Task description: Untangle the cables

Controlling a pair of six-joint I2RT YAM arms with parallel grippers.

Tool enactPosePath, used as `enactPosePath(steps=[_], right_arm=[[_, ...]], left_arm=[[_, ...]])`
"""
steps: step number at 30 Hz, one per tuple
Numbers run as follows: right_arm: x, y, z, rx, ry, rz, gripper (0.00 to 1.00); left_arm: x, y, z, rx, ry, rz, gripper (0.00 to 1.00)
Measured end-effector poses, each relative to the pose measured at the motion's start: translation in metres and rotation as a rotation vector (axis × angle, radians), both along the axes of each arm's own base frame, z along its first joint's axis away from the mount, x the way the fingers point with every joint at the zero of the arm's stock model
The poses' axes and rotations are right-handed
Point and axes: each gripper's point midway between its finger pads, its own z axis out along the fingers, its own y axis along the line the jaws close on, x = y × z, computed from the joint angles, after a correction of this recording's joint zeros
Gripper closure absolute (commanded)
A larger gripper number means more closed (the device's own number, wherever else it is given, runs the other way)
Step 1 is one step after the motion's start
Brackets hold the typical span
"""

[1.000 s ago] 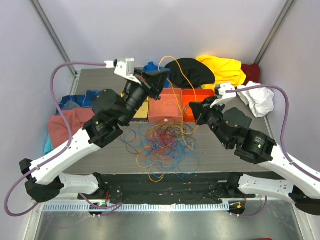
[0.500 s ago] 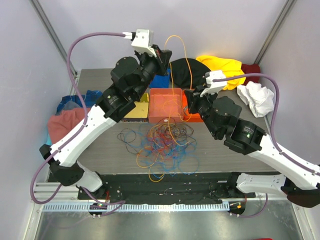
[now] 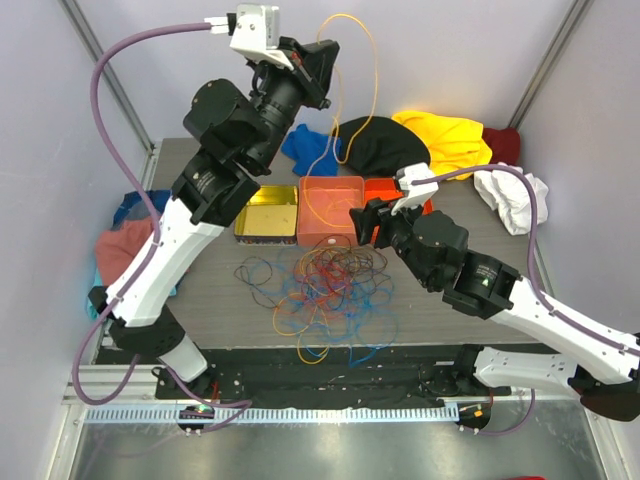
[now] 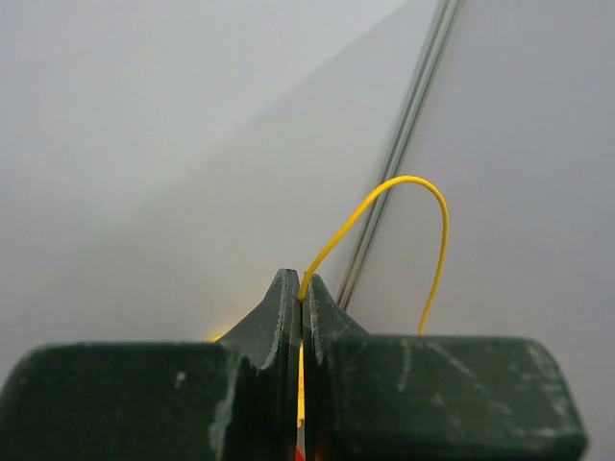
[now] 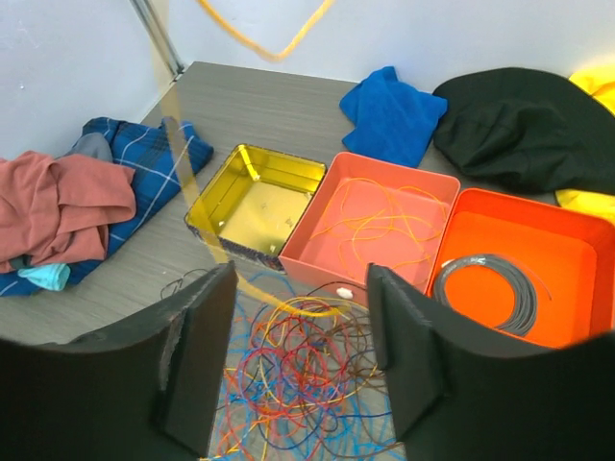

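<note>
Left gripper is up high, pinched tight on one yellow cable that arcs above it. Right gripper hangs wide open, empty, over the tangle of cables on the desk.

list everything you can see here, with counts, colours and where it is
cable tangle: many loops, orange, red, blue, dark; table centre
lifted cable: one, yellow-orange; raised high
gold tin: one; left of the boxes
pale orange box: one; middle, holds thin orange cables
bright orange box: one; right, holds grey coil
back cloths: blue, black, yellow, dark red, white
left cloths: pink, blue plaid
table: one, grey
left gripper: shut on lifted cable
right gripper: open, empty, by the tangle
</note>
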Motion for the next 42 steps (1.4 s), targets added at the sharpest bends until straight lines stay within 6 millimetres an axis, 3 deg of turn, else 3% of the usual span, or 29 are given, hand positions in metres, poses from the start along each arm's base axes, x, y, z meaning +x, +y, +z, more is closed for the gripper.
enactPosePath(steps=[12, 18, 28, 35, 42], right_arm=[[-0.003, -0.005, -0.003, 0.014, 0.009, -0.008, 0.32], [-0.010, -0.026, -0.001, 0.028, 0.003, -0.042, 0.32], [-0.015, -0.049, -0.007, 0.009, 0.006, -0.093, 0.32], [-0.016, -0.058, -0.009, -0.006, 0.002, -0.117, 0.32], [-0.014, -0.064, -0.015, -0.040, -0.004, -0.139, 0.32]], left_arm=[[0.020, -0.007, -0.010, 0.069, -0.004, 0.046, 1.00], [0.056, 0.003, -0.032, 0.092, 0.042, 0.111, 1.00], [0.151, 0.009, -0.126, 0.137, 0.240, 0.189, 1.00], [0.182, 0.002, -0.171, 0.155, 0.321, 0.185, 1.00], [0.193, -0.009, -0.229, 0.200, 0.413, 0.161, 1.00]])
